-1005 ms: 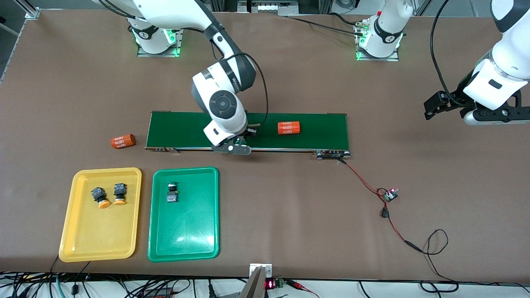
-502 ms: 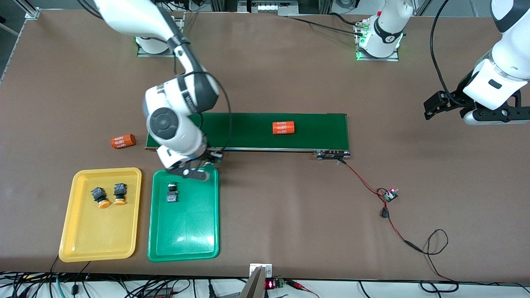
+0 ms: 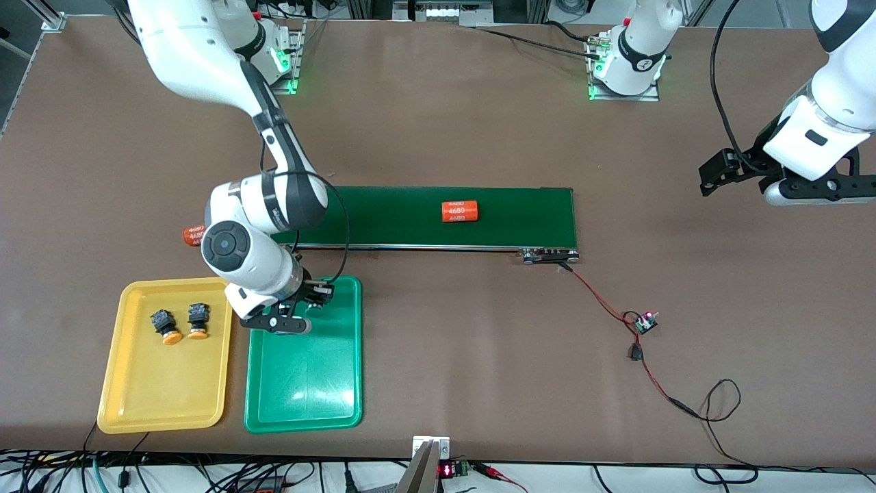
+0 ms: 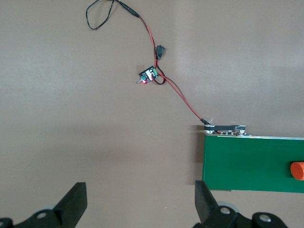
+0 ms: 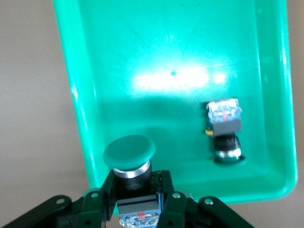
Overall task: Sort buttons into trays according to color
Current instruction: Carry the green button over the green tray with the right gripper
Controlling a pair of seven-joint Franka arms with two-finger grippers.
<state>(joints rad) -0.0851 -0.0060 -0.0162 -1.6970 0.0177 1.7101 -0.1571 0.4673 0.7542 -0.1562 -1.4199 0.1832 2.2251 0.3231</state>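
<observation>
- The yellow tray (image 3: 130, 404), nearest the right arm's end of the surface, holds two orange buttons (image 3: 179, 323).
- The right gripper (image 3: 291, 316) has swung off the belt (image 3: 520, 212) and now hangs over the green tray (image 3: 304, 397), clamped on a green button (image 5: 129, 154); another button (image 5: 224, 124) lies below.
- One release would finish the sorting.
- The left gripper (image 4: 137, 202) waits, jaws spread, empty.

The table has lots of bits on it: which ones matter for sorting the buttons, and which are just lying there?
Part of the job:
green button in right hand
second green button
two yellow-orange buttons
green tray
yellow tray
conveyor belt

Just lying about:
orange cylinders
circuit board
</observation>
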